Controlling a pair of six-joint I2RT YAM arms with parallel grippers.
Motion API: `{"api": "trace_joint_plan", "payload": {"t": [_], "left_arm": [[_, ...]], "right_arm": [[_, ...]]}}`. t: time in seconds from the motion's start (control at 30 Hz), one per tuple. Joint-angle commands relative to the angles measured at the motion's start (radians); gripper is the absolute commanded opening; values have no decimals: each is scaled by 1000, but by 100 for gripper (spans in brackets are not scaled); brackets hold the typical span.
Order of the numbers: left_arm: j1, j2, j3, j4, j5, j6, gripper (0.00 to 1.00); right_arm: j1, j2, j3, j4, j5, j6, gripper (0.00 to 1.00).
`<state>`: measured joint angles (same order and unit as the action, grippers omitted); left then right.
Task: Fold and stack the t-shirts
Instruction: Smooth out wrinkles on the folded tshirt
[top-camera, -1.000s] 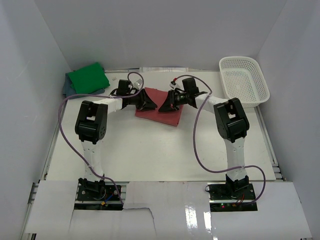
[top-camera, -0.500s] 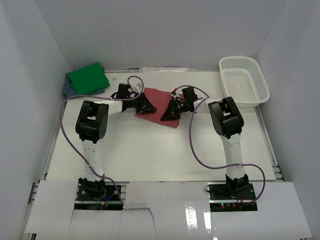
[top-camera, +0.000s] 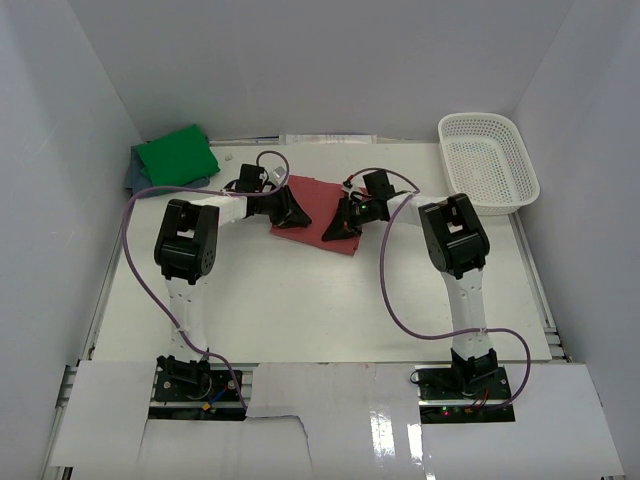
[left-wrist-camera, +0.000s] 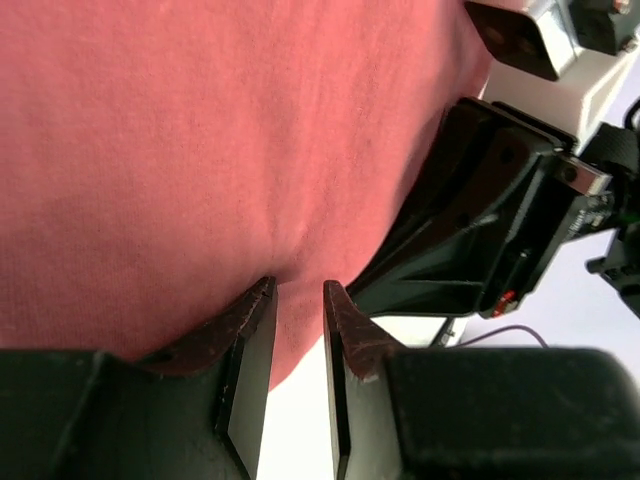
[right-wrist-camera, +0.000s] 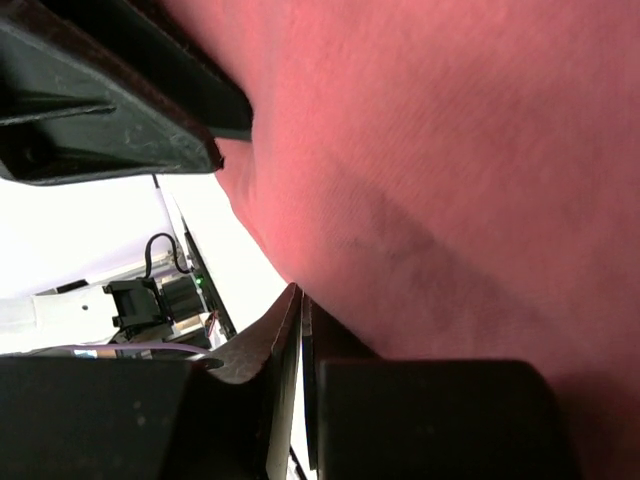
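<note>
- Green t-shirt: folded soft cloth, laid on the blue-grey t-shirt, far left.
- Left gripper: jaws narrowly apart; a grip cannot be told.
- Brick-red t-shirt: matte folded rectangle, flanked by both grippers (stack lies left; left arm judged nearer).
- Right gripper: fingers pressed together.
- Lattice basket: white plastic, far right.

Both arms are reaching from the bottom of the overhead frame toward its upper middle, with elbows bent and wrists angling inward to face each other. The left gripper is showing a narrow gap between its fingers. The right gripper is pressing its fingers tightly together.
</note>
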<state>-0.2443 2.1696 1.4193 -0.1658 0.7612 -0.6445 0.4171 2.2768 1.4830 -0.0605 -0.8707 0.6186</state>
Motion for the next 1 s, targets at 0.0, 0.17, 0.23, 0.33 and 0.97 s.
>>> {"api": "trace_joint_plan", "payload": {"t": [0.0,0.17,0.23,0.33,0.97], "left_arm": [[3,-16,15,-9,-37,40,36],[11,65,30,11,15,9,34],[11,72,15,23,23,-4,34],[11,67,0,29,30,-17,34],[132,-125,187,-80,97,-109,62]], "right_arm": [[-3,-85,36,-51,28,-25,9],[-3,-118,105,-140,41,-62,9],[-4,-145,112,-150,48,-63,9],[-6,-165,120,-154,50,-62,9],[-92,-367,74,-234,50,-126,23]]}}
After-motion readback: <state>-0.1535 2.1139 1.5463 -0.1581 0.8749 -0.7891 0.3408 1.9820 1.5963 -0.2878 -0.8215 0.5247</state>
